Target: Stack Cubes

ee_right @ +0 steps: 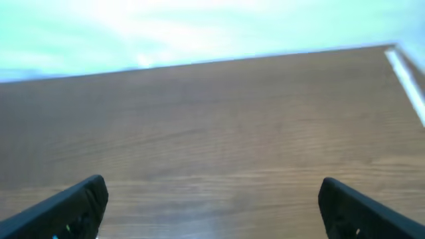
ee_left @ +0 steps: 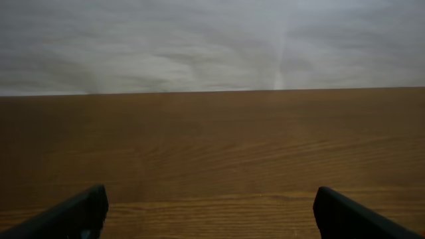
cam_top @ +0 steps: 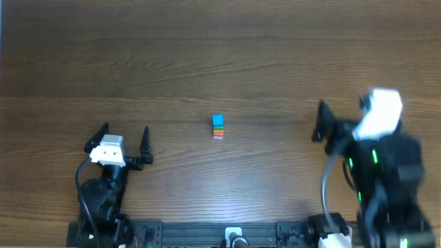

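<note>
Left claw (cam_top: 125,132) hangs at the left of the brown wood-grain surface (cam_top: 220,55), spread wide and pinching nothing. Between the two arms, well apart from both, a small stack of coloured cubes (cam_top: 218,127) stands upright, blue on top, with orange and pink beneath. Right claw (ee_right: 212,196) is likewise spread wide and empty. A pale wall (ee_left: 212,40) rises beyond the surface's far edge.
</note>
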Robot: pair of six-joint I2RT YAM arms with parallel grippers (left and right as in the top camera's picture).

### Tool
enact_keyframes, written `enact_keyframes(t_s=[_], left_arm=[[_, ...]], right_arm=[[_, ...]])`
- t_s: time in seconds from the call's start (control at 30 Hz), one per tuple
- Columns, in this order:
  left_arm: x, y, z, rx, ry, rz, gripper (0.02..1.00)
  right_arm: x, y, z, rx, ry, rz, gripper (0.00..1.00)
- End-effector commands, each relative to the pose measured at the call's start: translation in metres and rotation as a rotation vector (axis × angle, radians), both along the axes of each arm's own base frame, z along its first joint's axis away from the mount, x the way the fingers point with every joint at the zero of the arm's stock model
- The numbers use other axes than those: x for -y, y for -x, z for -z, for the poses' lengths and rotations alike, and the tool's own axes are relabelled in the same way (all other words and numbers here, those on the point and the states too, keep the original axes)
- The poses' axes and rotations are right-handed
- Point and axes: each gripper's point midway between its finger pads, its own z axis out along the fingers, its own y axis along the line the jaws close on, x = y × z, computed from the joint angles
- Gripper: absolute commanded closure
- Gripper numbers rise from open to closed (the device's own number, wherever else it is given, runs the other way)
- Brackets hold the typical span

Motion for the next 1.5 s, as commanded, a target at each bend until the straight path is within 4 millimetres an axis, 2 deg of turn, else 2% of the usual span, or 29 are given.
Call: enact_keyframes(t_s=[0.03,0.23,0.33,0.4,0.57,0.97,1.17,1.3,1.5], left_arm=[[0.001,0.000,0.001,0.001,-0.013,0.006,0.018],[0.001,0.000,0.001,0.001,-0.014,0.006,0.018],[0.001,0.000,0.001,0.001,-0.013,0.006,0.018],[0.001,0.000,0.001,0.001,-0.013,0.006,0.018],[0.001,0.000,0.001,0.001,-0.013,0.006,0.018],[0.001,0.000,0.001,0.001,-0.013,0.006,0.020],[0.001,0.000,0.001,0.001,-0.013,0.006,0.018],[0.001,0.000,0.001,0.001,-0.013,0.006,0.020],[0.001,0.000,0.001,0.001,-0.013,0.006,0.020]], right_arm=[[-0.004,0.022,0.017,0.097,0.005,-0.056,0.007],[-0.012,0.038,0.054,0.239,-0.024,-0.115,0.009],[-0.008,0.040,0.066,0.289,-0.018,-0.093,0.009],[-0.001,0.032,0.081,0.258,-0.017,-0.061,0.007],[0.012,0.020,0.098,0.263,-0.009,-0.002,0.009],[-0.001,-0.002,0.122,0.333,-0.027,-0.092,0.007],[-0.005,-0.010,0.150,0.314,-0.048,-0.109,0.007],[-0.011,-0.013,0.160,0.307,-0.051,-0.134,0.007],[-0.019,-0.014,0.160,0.327,-0.050,-0.157,0.007]])
